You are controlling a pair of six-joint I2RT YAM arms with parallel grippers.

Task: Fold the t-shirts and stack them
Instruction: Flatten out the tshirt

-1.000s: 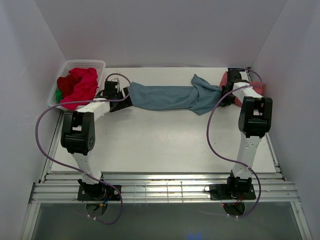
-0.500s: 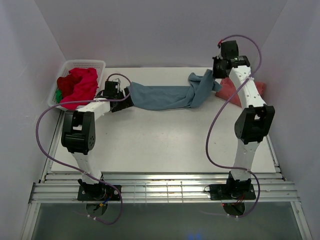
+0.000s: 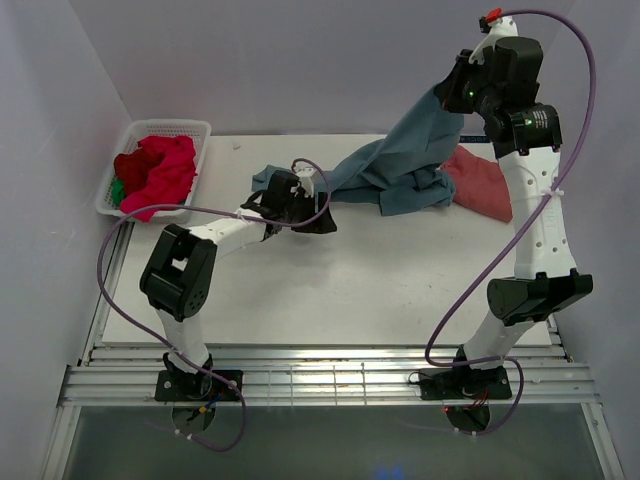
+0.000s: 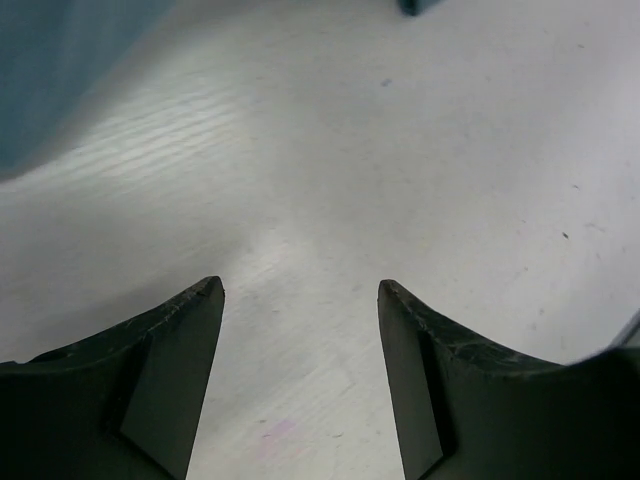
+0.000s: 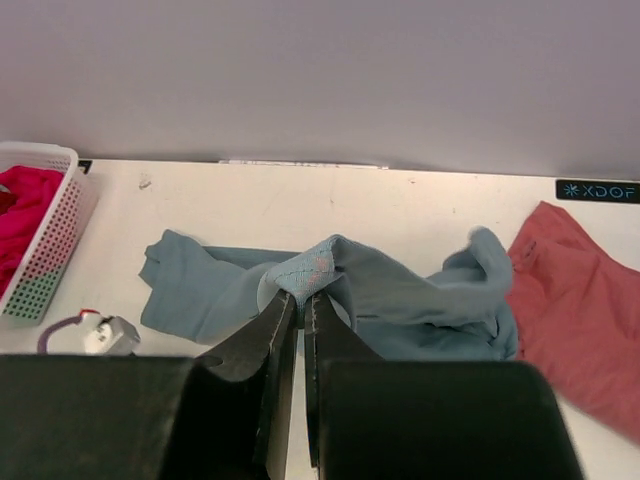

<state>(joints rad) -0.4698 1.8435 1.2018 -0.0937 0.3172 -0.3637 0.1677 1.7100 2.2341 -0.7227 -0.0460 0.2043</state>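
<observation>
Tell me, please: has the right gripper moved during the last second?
Yes. The right gripper was low by the salmon-pink t-shirt; now it is raised high over the table's far edge, lifting the teal-blue t-shirt.

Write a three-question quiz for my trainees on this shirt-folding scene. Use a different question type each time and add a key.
1. True or false: the right hand is shut on the teal shirt.
2. Where is the salmon-pink shirt? A: folded on top of the teal shirt. B: on the table, beside the teal shirt. C: hanging from the right hand.
3. Fill in: the left hand is ____, with nothing between its fingers.

Key: 1 true; 2 B; 3 open.
</observation>
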